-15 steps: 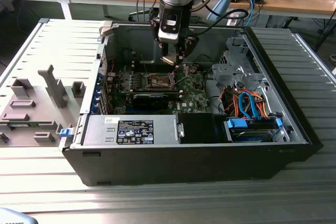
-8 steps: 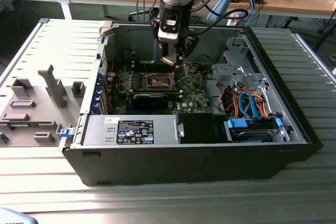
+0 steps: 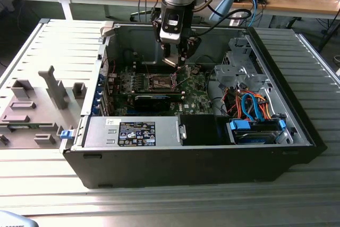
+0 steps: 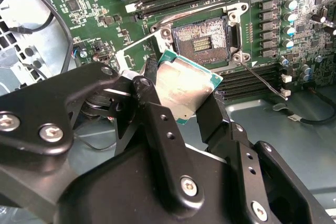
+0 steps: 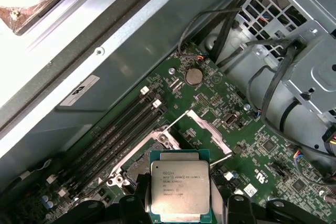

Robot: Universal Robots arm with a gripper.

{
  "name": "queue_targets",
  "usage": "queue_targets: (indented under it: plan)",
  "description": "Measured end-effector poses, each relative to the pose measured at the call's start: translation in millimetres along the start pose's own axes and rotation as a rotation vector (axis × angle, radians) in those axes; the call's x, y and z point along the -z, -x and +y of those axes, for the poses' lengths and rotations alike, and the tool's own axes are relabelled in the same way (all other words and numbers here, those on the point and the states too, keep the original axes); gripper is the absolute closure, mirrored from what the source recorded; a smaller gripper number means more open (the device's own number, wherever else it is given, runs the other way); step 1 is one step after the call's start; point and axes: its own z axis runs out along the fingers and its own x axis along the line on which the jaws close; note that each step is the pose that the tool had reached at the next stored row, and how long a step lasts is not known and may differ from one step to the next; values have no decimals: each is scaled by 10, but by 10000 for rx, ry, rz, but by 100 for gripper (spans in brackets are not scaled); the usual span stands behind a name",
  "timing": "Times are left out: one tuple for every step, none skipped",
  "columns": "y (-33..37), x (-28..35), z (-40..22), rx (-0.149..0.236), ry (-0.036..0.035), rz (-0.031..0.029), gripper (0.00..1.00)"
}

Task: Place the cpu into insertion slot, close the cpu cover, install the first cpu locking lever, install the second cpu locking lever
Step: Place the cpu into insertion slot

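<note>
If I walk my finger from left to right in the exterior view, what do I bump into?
Grey holder blocks → insertion slot → metal drive cage → case wall at the exterior view's right. The jaws, shut on the cpu, hang near the slot, so I skipped them.

Printed matter is present, but none of it can be read with certainty.

- **cpu (image 5: 180, 190):** several lines of small dark lettering on its metal top, in the first wrist view.
- **Case wall (image 5: 131, 61):** white sticker (image 5: 79, 90) bearing a dark mark.
- **Power supply housing (image 3: 167, 131), exterior view:** black label (image 3: 137, 133) and small white label (image 3: 111, 122).
- **Green board (image 5: 210, 103):** fine white markings.
</note>
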Motion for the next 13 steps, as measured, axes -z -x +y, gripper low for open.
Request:
queue_targets:
  plan:
    - [0, 0, 0, -2, -2, -2, 45]
    - [0, 0, 0, -5, -5, -5, 45]
    - [0, 0, 0, -8, -8, -8, 45]
    - [0, 0, 0, -10, -10, -10, 45]
    - [0, -1, 0, -19, -16, -16, 45]
    - [0, -1, 0, -26, -21, -22, 45]
    - [0, -1, 0, -28, -23, -23, 45]
    - [0, -1, 0, -34, -28, -27, 45]
    - [0, -1, 0, -41, -32, -33, 45]
    - [0, -1, 0, -44, -35, -35, 45]
    - [0, -1, 0, -47, -37, -37, 45]
    - [0, -1, 0, -52, -40, -40, 45]
    - [0, -1, 0, -55, -43, -43, 45]
